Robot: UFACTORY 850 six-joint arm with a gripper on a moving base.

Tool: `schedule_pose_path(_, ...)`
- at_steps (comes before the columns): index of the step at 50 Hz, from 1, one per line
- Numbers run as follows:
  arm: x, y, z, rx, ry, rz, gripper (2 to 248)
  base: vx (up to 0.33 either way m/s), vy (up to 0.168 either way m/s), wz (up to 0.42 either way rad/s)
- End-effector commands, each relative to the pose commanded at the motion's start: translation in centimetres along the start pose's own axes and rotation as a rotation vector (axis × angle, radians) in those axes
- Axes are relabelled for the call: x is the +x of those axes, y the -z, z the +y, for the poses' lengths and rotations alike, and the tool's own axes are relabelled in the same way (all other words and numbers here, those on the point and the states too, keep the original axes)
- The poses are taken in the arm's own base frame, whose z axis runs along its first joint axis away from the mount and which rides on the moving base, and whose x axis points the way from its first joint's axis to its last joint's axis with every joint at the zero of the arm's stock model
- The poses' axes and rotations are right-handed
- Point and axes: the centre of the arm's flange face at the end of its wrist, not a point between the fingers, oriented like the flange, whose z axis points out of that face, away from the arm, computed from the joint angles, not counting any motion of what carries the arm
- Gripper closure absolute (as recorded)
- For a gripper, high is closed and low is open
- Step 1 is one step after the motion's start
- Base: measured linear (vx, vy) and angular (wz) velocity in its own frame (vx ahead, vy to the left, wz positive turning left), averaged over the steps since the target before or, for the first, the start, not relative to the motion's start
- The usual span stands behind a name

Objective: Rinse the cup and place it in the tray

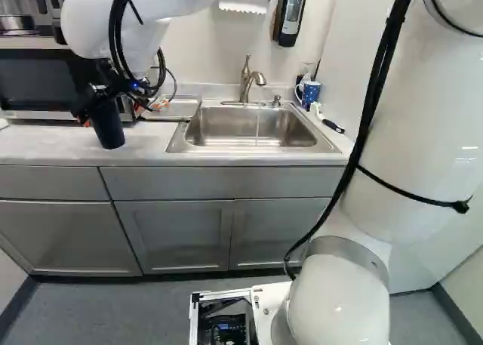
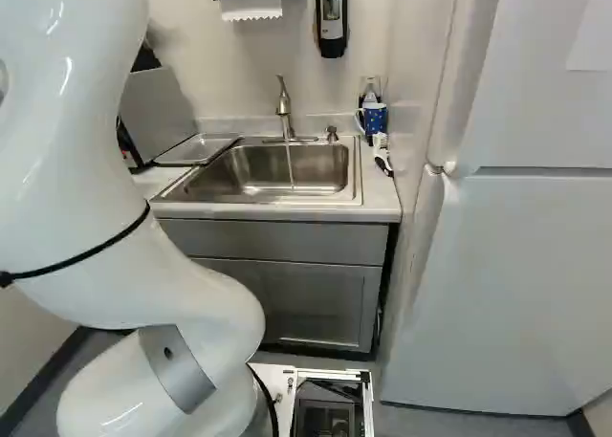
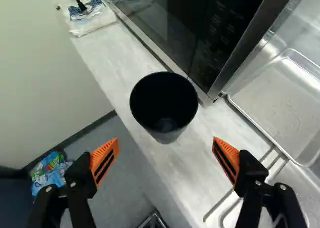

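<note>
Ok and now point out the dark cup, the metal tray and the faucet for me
Dark cup [image 3: 164, 104], wrist view, on its inside.
Metal tray [image 3: 282, 104], wrist view, on its bare bottom.
Faucet [image 2: 284, 105], right base view, on its upright body.

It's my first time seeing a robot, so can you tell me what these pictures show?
The big white thing is a robot arm. Two pictures come from its base, behind the arm, one left and one right. The third comes from its wrist, looking along its black jaws. A dark cup stands on the counter by the microwave. Farther along are a metal tray and the sink. Nothing is held: the jaws are wide open, with the cup ahead of them.
</note>
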Motion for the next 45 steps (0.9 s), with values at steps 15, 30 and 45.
schedule_pose_path(15, -0.3, -1.6, -0.1, 0.002, 0.002, 0.01, 3, 0.0, 0.0, 0.0)
schedule_pose_path(30, -0.6, -3.3, -0.1, 0.002, 0.002, 0.041, 3, 0.0, 0.0, 0.0)
schedule_pose_path(45, -0.9, -4.8, -0.1, 0.002, 0.001, 0.086, 3, 0.0, 0.0, 0.0)
